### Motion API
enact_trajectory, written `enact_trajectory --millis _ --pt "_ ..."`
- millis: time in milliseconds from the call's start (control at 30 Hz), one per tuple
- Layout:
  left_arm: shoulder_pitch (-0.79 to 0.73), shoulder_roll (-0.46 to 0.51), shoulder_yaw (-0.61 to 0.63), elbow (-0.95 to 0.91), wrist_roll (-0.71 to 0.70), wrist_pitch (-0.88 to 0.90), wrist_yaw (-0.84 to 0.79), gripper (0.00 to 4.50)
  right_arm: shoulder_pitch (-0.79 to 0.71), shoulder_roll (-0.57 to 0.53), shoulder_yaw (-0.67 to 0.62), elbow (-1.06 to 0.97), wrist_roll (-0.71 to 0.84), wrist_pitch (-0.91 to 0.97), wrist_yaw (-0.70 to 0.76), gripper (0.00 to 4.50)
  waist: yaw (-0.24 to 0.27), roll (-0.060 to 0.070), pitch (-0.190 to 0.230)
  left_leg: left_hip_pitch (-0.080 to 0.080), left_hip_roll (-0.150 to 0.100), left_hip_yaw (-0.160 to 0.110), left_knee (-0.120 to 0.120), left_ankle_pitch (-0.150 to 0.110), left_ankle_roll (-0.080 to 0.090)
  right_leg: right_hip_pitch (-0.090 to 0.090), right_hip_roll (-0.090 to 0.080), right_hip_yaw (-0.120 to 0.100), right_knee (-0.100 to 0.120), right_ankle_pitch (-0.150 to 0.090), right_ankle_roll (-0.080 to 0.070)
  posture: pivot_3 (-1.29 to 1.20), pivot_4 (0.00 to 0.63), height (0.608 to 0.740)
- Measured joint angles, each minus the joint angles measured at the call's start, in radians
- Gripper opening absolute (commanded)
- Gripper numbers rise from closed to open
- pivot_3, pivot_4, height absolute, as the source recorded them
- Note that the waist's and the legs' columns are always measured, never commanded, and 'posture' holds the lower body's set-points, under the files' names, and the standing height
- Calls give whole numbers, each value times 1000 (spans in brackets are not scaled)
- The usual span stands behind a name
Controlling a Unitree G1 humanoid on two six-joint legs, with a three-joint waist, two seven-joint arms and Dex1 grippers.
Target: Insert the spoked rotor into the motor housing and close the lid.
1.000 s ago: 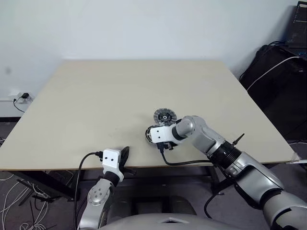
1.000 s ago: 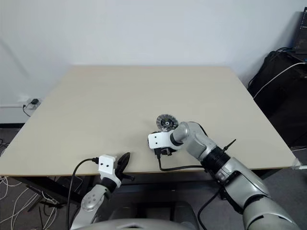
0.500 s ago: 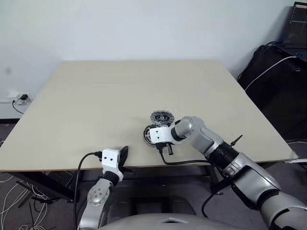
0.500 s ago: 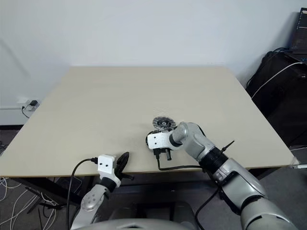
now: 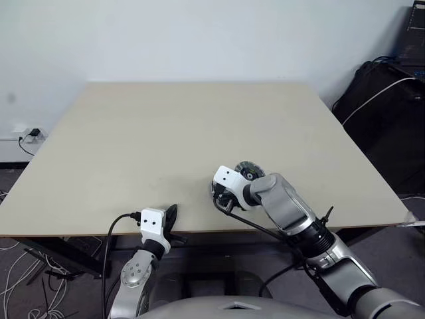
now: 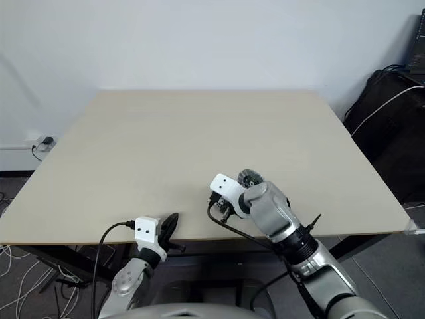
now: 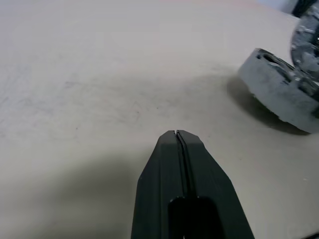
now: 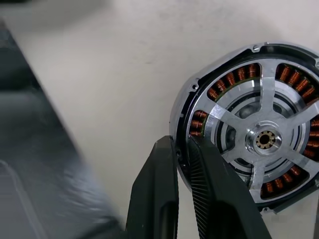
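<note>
**Item 1, left claw** (image 7: 177, 133). Hangs at the near edge of the table (image 5: 166, 133), left of the work. Its fingers are pressed together with nothing between them. The motor parts lie well off to its right.

**Item 2, right claw** (image 8: 180, 142). Angled down over the near middle of the table. The fingers are closed to a narrow gap and pinch the dark rim of the motor housing (image 8: 224, 82), one finger inside the rim and one outside.

**Item 3, motor housing.** It lies on the table directly at my right fingertips. Copper windings show in a ring under a silver spoked face.

**Item 4, spoked rotor** (image 8: 261, 140). I take that spoked face for the rotor, already sitting in the housing. I cannot tell whether it is fully seated.

**Item 5, lid** (image 5: 250, 171). A ribbed silver disc just beyond my right claw, on its far right side and close to the housing. It is not on the housing yet.

**Risks.**
- The grip takes the rim at one spot only, so a lift or a turn could tip the housing or let it slip out.
- Dragging the housing could knock the lid away.
- If the rotor sits crooked, the lid will not close flat.
- My own wrist hides the housing from the head camera, which will make it hard to line up the lid.
</note>
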State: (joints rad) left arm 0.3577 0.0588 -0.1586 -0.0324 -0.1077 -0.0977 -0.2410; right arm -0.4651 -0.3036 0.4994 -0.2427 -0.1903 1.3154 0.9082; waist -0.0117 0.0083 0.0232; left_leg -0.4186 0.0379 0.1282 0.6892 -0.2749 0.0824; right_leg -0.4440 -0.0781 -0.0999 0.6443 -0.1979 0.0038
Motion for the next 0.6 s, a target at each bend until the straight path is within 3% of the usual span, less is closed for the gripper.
enact_trajectory --millis 233,600 --pt "1 1 -2 0 0 1 -2 0 -20 117 -76 -48 107 219 -141 97 -2 1 1 0 0 0 0 0 0 0 0 0 0 0 0 0 0 740" --pt "2 3 -4 0 0 2 -4 0 -64 282 -134 180 162 124 -395 97 -9 1 1 0 0 1 -1 0 0 0 0 0 0 0 1 0 0 740"
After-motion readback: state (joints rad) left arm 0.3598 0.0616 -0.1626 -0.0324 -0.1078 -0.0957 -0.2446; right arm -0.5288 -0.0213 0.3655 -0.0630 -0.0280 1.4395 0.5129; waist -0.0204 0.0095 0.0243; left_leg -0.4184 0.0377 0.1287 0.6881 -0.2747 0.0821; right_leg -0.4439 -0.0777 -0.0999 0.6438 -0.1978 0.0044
